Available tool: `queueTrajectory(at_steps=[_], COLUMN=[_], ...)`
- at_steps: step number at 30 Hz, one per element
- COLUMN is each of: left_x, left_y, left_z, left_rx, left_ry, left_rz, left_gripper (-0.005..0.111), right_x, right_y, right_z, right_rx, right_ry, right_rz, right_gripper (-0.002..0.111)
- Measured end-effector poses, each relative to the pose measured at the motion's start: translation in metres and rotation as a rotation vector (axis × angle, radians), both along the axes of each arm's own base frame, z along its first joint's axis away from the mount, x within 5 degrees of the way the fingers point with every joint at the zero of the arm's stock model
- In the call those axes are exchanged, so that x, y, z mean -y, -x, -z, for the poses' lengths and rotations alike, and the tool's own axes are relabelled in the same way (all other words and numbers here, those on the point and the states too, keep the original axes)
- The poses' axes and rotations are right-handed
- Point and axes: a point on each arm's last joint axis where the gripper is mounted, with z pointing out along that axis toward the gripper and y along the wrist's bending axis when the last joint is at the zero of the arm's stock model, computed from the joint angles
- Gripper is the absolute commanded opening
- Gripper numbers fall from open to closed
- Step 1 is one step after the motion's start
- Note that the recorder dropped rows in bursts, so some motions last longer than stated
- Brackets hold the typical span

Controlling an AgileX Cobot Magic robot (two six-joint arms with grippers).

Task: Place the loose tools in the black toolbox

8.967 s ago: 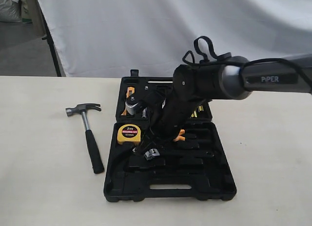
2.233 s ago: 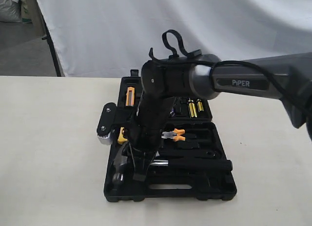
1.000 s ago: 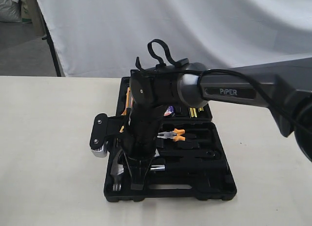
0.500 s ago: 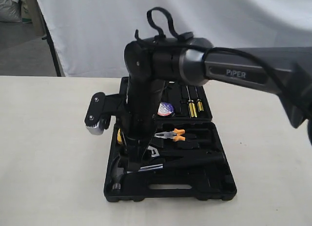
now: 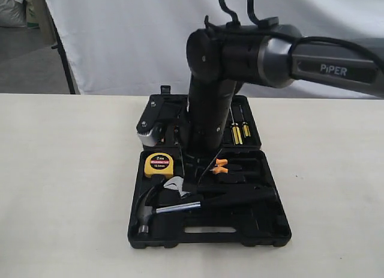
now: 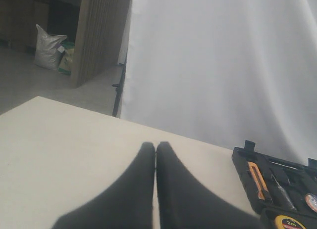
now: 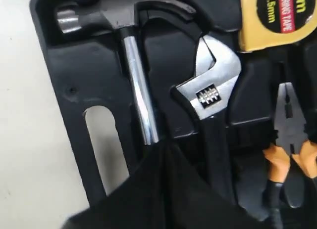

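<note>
Two open moulded halves of the black toolbox (image 5: 264,231), hammer (image 5: 180,207) inside.

Bare worktop (image 5: 66,200) lies wide on both sides of the black toolbox (image 5: 273,230) and along its near edge, open to a reach. Over the toolbox's middle the right arm (image 5: 210,119) stands upright, and its boxy side mount (image 5: 150,125) hangs over the far-left corner. The right end effector (image 5: 191,183), fingers together, points down well above the hammer (image 5: 180,207). The toolbox's right side, by the 2 yellow-handled screwdrivers (image 5: 240,132), lies under the right forearm. A white curtain (image 5: 120,38) walls off the far edge. The left end effector (image 6: 156,149), fingers pressed together, has bare worktop beneath it.
</note>
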Motion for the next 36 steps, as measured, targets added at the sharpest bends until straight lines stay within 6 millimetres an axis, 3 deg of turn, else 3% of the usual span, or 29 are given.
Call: queueTrajectory(at_steps=[7,11,30,36], left_x=[0.000,0.000,0.000,0.000], left_y=[0.000,0.000,0.000,0.000], left_z=[0.000,0.000,0.000,0.000], left_rx=[0.000,0.000,0.000,0.000], left_ry=[0.000,0.000,0.000,0.000], left_rz=[0.000,0.000,0.000,0.000], left_gripper=[0.001,0.001,0.001,0.001], right_x=[0.010,0.016,0.016,0.014], right_y=[0.008,0.007,0.006,0.003], right_z=[0.059,0.074,0.078,0.069], right_rx=[-0.005,0.019,0.018,0.012], right_ry=[0.010,-0.003,-0.007,-0.017], right_rz=[0.013,0.015,0.021,0.080], right_gripper=[0.000,0.000,0.000,0.000])
